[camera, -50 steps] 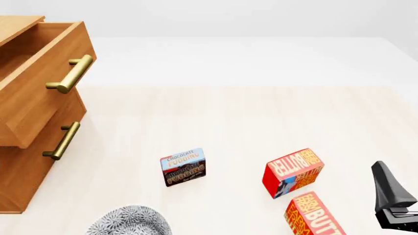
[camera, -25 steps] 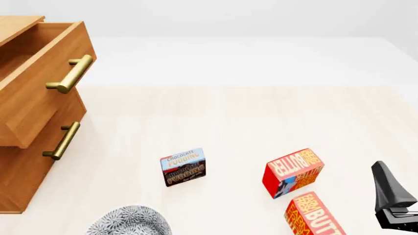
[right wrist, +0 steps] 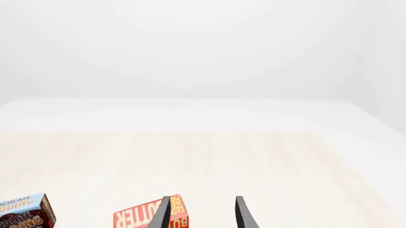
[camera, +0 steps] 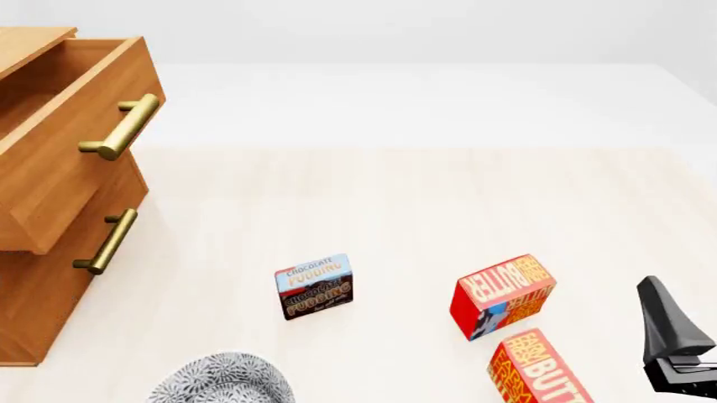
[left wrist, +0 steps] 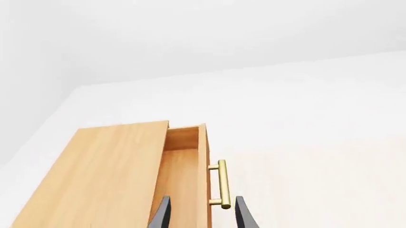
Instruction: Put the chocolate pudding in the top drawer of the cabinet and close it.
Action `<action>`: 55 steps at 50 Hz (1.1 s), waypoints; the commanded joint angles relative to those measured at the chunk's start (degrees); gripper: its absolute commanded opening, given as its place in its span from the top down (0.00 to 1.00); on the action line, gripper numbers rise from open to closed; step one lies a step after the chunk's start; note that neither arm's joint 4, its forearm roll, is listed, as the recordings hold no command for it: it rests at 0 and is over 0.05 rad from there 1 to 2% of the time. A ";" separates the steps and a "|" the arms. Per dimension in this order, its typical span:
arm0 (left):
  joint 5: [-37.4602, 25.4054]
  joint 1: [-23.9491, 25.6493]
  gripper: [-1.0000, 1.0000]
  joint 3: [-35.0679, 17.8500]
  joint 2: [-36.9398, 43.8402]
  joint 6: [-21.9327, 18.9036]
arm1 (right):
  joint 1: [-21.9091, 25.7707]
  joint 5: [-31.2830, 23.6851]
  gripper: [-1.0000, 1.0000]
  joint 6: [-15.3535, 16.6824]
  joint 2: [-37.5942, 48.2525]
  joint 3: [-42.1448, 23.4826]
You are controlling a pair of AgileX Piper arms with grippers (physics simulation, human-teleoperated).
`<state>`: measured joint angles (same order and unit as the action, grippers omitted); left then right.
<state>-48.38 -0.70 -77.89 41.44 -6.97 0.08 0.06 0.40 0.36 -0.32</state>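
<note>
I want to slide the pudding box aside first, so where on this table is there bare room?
Bare table runs wide beyond the pudding box, right of the cabinet. It is crowded near the two butter boxes, the right gripper and the patterned plate.

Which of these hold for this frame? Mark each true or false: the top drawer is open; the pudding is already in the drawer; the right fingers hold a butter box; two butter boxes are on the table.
1. The top drawer stands open. True.
2. The chocolate pudding is in the drawer. False: it sits on the table.
3. The right gripper holds a butter box. False: its fingers are apart and empty.
4. Two butter boxes, one farther back and one nearer, are on the table. True.
</note>
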 commanded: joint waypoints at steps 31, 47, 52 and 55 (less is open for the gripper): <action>-9.31 -3.91 0.00 -1.38 7.04 3.75 | 0.01 0.00 0.00 0.01 0.00 0.00; -7.62 -2.99 0.00 3.64 8.01 3.71 | -0.01 0.00 0.00 0.00 0.00 0.00; -7.53 -2.54 0.00 4.28 7.81 2.81 | 0.03 0.02 0.00 0.02 -0.03 0.00; -7.28 -2.41 0.00 5.30 7.83 2.78 | 0.01 0.00 0.00 0.02 -0.01 0.00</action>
<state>-56.08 -3.69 -74.72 49.08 -3.70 0.08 0.06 0.41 0.36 -0.32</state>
